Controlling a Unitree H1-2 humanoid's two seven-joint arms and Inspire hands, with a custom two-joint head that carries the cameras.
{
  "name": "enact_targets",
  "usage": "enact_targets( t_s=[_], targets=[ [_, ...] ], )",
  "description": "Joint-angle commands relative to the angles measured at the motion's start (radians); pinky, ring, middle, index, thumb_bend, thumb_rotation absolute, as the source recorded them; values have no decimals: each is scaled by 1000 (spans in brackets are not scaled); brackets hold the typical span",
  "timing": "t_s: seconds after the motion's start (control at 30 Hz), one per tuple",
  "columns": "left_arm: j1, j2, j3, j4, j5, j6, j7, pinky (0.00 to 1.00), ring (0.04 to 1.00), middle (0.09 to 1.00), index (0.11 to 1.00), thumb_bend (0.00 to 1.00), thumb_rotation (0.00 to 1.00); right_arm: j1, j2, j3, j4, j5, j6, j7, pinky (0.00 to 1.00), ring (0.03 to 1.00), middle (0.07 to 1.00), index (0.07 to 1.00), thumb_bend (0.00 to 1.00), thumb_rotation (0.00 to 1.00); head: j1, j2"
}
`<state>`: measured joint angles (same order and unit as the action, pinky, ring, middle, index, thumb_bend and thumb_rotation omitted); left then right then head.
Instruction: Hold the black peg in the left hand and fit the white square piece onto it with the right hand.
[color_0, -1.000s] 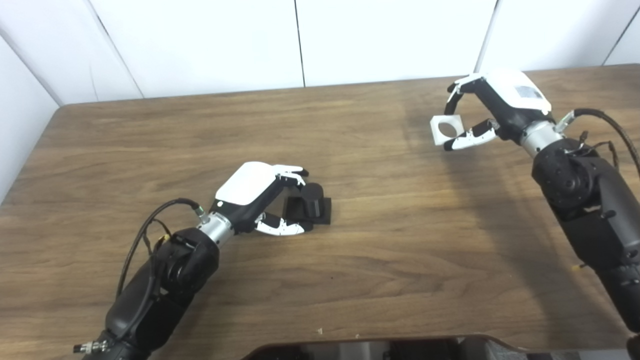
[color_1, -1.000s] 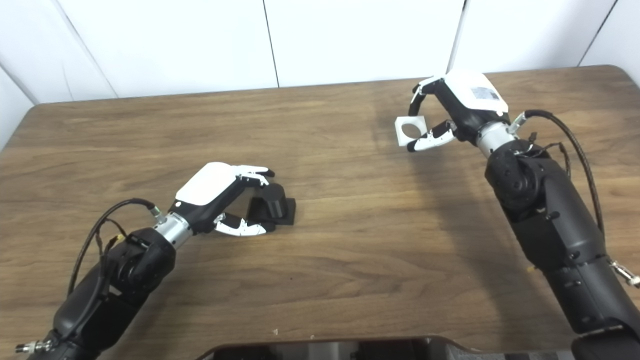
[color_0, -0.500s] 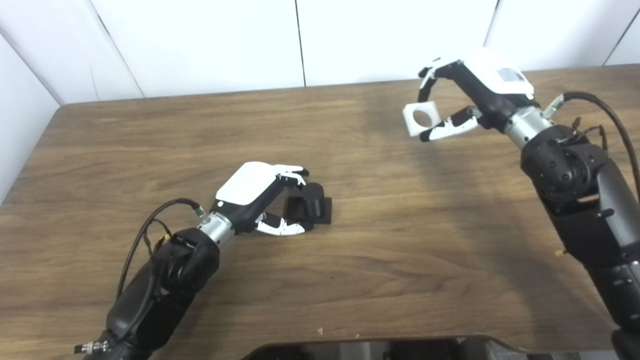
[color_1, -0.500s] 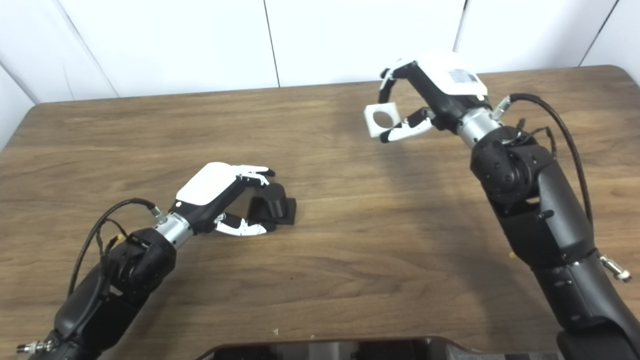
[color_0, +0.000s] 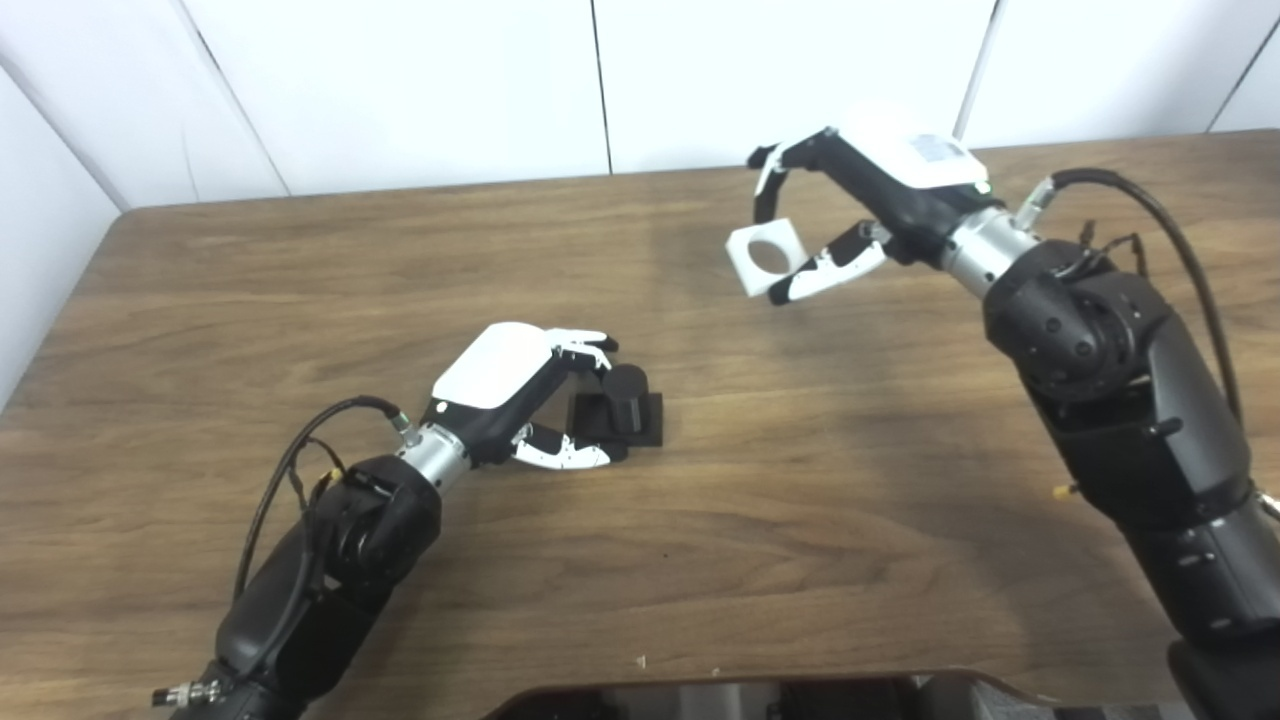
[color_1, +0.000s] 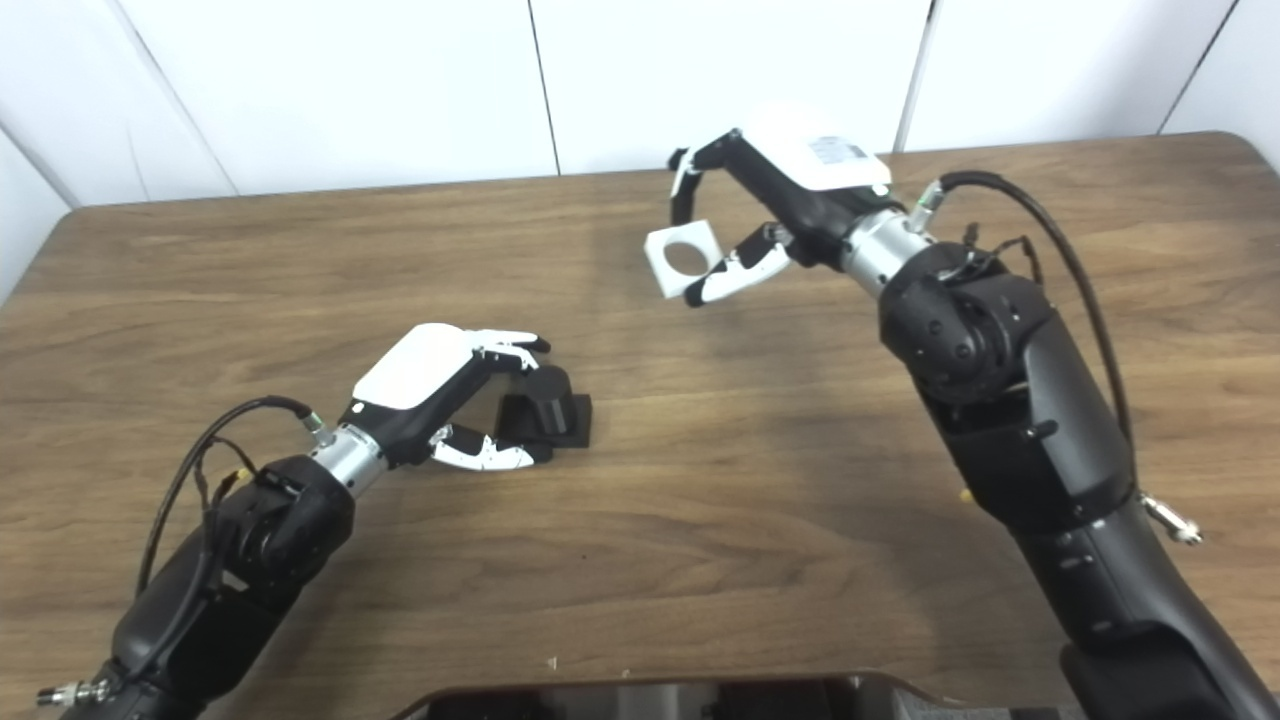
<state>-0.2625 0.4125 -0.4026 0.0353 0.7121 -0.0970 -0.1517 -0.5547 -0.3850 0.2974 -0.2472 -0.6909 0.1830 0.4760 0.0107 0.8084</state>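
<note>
On the wooden tabletop (color_0: 800, 480), my left robot hand (color_0: 520, 385) clamps the black round peg on its square base (color_0: 622, 408) to steady it; my right robot hand (color_0: 850, 215) pinches the white square piece with a round hole (color_0: 765, 258) aloft, well apart.

Open tabletop lay between the two hands

Ahead of the right hand (color_0: 880, 195), which held the white square piece (color_0: 766, 258) aloft, bare table (color_0: 820, 420) stretched unobstructed toward the black peg (color_0: 625, 385); only the left hand (color_0: 520, 385), its fingers (color_0: 585, 350) cupped around the peg's near side, crowded the approach.
</note>
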Motion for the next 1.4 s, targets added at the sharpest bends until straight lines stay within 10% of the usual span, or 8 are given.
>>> enact_targets(
  t_s=[0.0,1.37],
  targets=[
    [42,30,-17,75,73,79,-51,815,840,847,569,809,252,-63,12,-3,-45,-6,0,1,730,837,789,479,516,144,5,2],
    [37,8,-40,39,80,142,-83,844,852,857,568,802,238,-192,126,190,3,-86,26,265,797,871,790,479,515,145,88,19]
  ],
)
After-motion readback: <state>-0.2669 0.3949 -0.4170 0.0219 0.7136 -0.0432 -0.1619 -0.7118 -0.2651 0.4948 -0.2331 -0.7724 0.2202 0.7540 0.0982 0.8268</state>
